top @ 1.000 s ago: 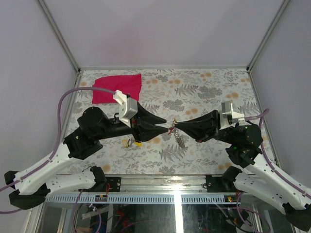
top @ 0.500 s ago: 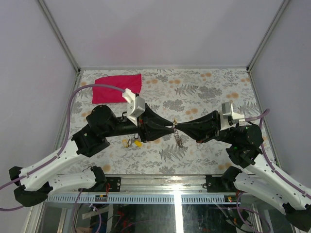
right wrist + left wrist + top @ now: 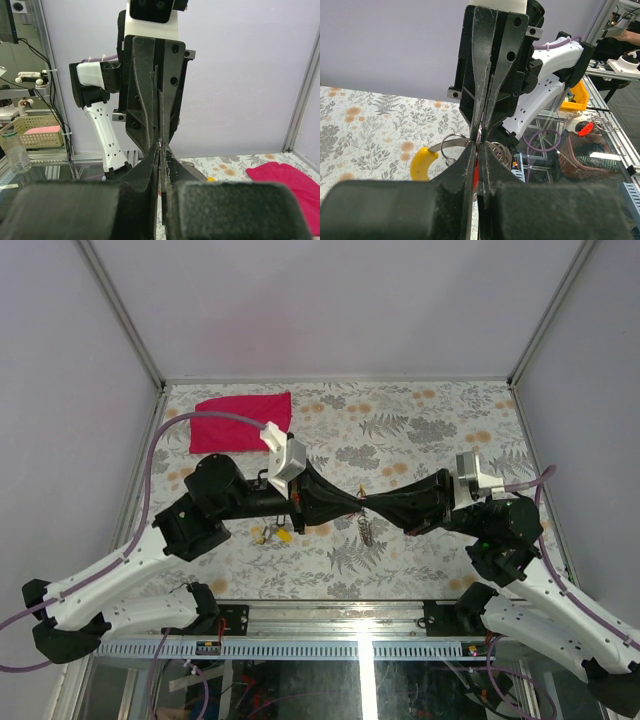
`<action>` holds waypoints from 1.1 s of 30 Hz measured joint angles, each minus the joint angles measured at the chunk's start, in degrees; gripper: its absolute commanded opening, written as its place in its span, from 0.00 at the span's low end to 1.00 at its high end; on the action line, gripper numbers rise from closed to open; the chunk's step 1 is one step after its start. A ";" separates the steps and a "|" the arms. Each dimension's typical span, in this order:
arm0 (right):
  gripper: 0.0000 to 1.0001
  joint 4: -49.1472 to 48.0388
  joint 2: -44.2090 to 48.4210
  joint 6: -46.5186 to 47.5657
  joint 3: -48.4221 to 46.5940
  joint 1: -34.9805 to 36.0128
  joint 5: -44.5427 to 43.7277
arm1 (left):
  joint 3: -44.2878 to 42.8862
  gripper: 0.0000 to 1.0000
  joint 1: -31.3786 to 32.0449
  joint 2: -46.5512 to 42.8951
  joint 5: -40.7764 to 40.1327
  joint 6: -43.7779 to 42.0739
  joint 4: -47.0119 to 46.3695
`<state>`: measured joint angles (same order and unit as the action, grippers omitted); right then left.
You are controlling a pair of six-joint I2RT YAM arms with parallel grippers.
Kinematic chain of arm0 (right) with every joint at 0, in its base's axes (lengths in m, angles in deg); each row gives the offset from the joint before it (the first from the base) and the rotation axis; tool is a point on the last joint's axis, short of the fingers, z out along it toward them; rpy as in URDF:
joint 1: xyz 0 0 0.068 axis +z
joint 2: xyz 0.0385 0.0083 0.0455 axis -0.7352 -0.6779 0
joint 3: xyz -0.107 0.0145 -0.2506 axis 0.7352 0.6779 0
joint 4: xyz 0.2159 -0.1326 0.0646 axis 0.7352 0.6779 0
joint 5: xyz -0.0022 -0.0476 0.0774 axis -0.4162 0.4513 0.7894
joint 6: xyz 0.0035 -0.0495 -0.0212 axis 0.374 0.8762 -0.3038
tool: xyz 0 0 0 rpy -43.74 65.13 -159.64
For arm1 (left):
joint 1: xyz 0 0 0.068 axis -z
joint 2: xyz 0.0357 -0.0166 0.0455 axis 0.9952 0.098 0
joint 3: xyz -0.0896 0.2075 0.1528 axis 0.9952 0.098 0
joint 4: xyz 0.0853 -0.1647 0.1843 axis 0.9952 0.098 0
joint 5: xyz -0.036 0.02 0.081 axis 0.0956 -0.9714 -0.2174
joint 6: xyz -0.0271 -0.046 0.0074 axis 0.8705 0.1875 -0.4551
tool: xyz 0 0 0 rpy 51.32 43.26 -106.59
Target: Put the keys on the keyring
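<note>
- table (image 3: 440, 430): floral top. The red cloth (image 3: 243, 420) lies at the far left and plays no part in the job.
- left gripper (image 3: 353, 502): over mid-table, tip to tip with the other arm. Its fingers are pressed together, and the left wrist view shows a red sliver between them. That looks like the red key (image 3: 476, 175), pinched.
- right gripper (image 3: 374, 503): fingers also pressed together, facing the left one. It seems clamped on the top of the keyring.
- keyring (image 3: 367, 527): held off the table where the two tips meet.
  - The chain hangs below the tips, long axis roughly vertical, free end toward the table.
  - In the left wrist view, ring loops stick out on both sides of the tips.
- loose keys (image 3: 272, 533): small pile on the table under the left arm, one with a yellow head, near the ring but not on it. Most of the task is left.
- red key: mostly hidden.
  - Its long axis seems to run in line with the left fingers, pointing at the ring.
  - Cannot tell if the tip is inside the loop.
  - My read is that a later threading is under way, with a yellow-headed key already on.
</note>
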<state>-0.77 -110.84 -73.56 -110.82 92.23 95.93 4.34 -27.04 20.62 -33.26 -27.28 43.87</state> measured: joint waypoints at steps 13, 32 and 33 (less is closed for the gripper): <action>0.31 16.50 3.69 9.01 -5.92 0.00 -0.33 | -17.22 0.00 0.00 6.01 0.59 -11.39 25.88; 0.34 40.30 -0.87 16.70 -10.45 0.00 -5.97 | -35.76 0.00 0.04 19.93 -9.09 -26.84 59.39; 0.34 40.30 -0.76 16.81 -10.45 0.00 -5.86 | -35.98 0.00 0.13 20.15 -9.20 -27.10 59.91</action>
<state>39.53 -111.60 -56.75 -121.27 92.23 90.07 -31.64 -26.90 40.77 -42.46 -54.39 103.78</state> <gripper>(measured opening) 0.339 0.022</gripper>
